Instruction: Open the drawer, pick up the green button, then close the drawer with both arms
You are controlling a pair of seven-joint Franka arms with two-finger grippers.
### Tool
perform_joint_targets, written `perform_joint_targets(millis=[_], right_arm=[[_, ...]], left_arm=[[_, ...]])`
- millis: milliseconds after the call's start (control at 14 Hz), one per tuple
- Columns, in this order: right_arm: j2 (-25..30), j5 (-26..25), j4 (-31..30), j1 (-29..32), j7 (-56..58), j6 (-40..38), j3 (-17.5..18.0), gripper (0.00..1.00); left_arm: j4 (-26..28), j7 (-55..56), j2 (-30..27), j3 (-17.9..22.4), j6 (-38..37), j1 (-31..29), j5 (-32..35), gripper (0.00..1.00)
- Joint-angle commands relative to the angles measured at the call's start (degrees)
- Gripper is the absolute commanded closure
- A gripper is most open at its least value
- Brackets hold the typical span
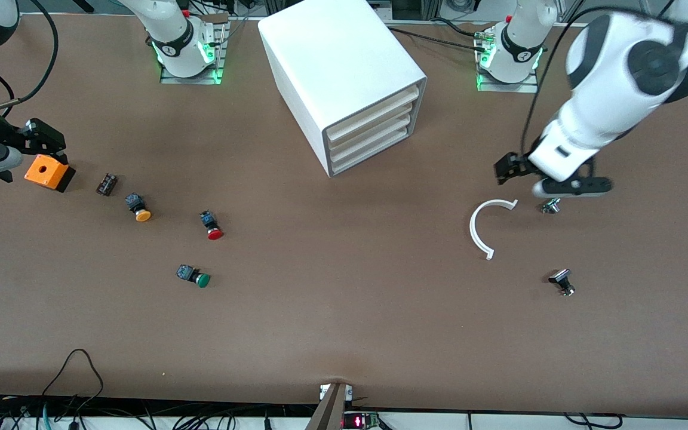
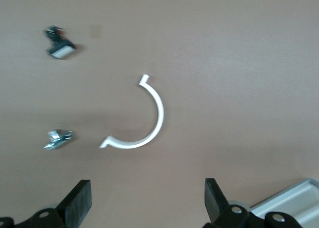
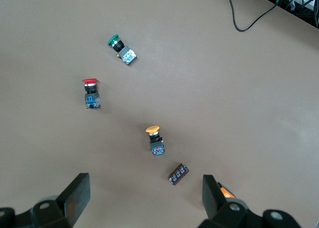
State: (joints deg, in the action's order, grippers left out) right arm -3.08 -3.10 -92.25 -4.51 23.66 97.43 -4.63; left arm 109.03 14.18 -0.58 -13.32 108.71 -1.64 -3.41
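Front view shows closed drawer (image 1: 374, 147), green button (image 1: 194, 276) out, both claws released

The orange box (image 1: 49, 172) is partly hidden beneath the right gripper (image 1: 18, 149).
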Motion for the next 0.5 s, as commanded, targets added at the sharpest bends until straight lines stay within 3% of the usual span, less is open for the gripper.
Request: perform_joint_targets(millis=[0,215,430], right_arm=[[1.24,0.37,-0.56,0.90,2.44,-0.31,-1.08,0.00],[1.06,0.37,-0.47,0.99,2.44,-0.49,-1.87,0.00],[1.15,0.37,-0.39,0.99,2.36,-3.72,-2.58,0.00]], left_arm=[[-7.57,-6.08,-0.39,4.17,-8.57,-0.21,-0.11,0.00],[-19.17,-6.35,5.13,3.83,-15.88,0.49,5.16,0.00],[-19.55,-6.27,5.59,3.92,-16.60,0.06,5.43,0.00]])
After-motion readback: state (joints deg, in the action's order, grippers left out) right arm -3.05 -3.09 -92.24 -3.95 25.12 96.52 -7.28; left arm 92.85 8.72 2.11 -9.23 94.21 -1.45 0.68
